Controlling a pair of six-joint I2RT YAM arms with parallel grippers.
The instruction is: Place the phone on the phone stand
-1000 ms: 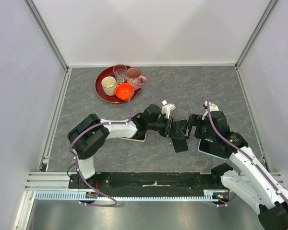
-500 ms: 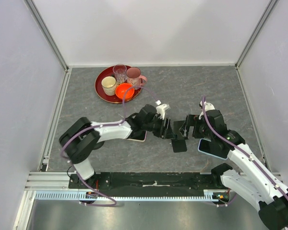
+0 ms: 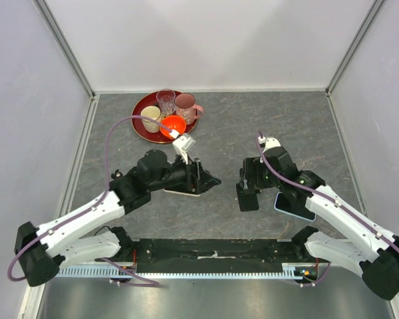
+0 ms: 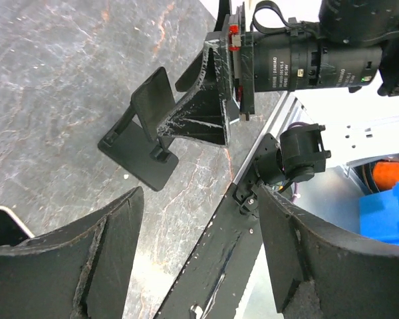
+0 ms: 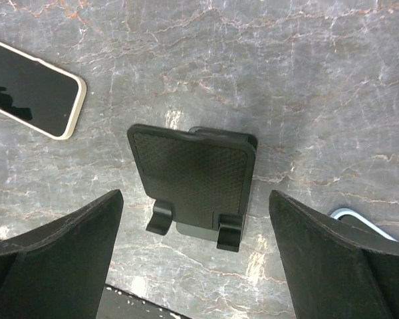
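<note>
The black phone stand (image 3: 247,198) (image 5: 193,176) (image 4: 161,126) stands upright on the grey table with its cradle bare. My right gripper (image 3: 247,181) (image 5: 194,199) hovers open straight above it, fingers wide on either side. A phone in a cream case (image 3: 183,191) (image 5: 30,93) lies flat, screen up, left of the stand. My left gripper (image 3: 208,179) (image 4: 199,199) is open and holds nothing, high above the table and apart from the stand. A second phone in a light blue case (image 3: 294,207) lies flat under my right arm.
A red tray (image 3: 141,127) holding cups and an orange bowl sits at the back left. White walls close in the table on three sides. The black base rail (image 3: 213,249) runs along the near edge.
My left gripper has opened, let go of the stand and drawn back to the left. The right gripper has shifted left and now sits over the stand.
</note>
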